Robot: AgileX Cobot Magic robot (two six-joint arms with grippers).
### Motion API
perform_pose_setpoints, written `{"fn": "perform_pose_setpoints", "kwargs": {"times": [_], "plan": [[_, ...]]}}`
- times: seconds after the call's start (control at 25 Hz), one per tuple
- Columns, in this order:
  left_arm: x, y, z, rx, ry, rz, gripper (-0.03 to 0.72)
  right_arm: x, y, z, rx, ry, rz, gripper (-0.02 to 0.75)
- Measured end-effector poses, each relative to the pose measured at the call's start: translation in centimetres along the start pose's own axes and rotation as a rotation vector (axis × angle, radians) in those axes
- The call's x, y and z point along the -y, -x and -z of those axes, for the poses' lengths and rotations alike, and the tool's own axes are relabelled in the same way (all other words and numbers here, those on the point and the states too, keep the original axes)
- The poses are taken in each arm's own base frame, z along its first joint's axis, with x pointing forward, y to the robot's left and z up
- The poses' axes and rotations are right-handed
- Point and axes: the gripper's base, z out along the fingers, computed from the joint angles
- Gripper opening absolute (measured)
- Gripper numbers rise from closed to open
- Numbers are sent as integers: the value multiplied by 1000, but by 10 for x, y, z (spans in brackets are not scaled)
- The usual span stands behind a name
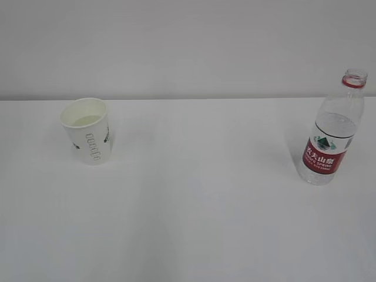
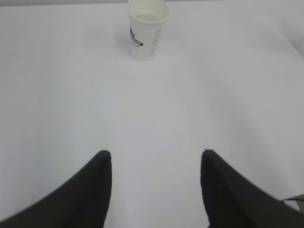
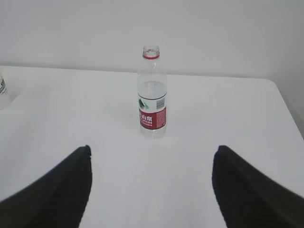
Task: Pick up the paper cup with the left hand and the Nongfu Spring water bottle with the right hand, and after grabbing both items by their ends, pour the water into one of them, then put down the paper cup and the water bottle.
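Both set down, looks finished: the paper cup (image 1: 86, 130) stands upright near the table's (image 1: 194, 223) far left edge holding liquid, the uncapped Nongfu Spring water bottle (image 1: 332, 132) far right, left hand (image 2: 156, 164) and right hand (image 3: 151, 159) gaping, empty.

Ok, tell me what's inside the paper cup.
The paper cup stands upright and open-topped. Its bottom looks covered by a shallow, pale layer, probably water. Nothing else shows inside, though the near wall hides part of the bottom in the exterior view.
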Motion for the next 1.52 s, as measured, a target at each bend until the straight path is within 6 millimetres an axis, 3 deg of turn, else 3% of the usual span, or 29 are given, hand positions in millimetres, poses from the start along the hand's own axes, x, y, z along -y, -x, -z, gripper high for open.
{"fn": "perform_pose_setpoints", "kwargs": {"times": [0.4,0.92,1.24,1.52], "plan": [[-5,-12,11,59,34,-21,432,4,-2,0,-20,-46,15,593],[-10,-28,-17,-51,59,-22,430,3,-30,-39,-191,-39,18,591],[-10,-26,-20,-19,65,-26,430,2,-47,-58,-275,-30,17,590],[-13,-25,-22,1,89,-37,430,2,-46,-61,-242,-30,18,589]]}}
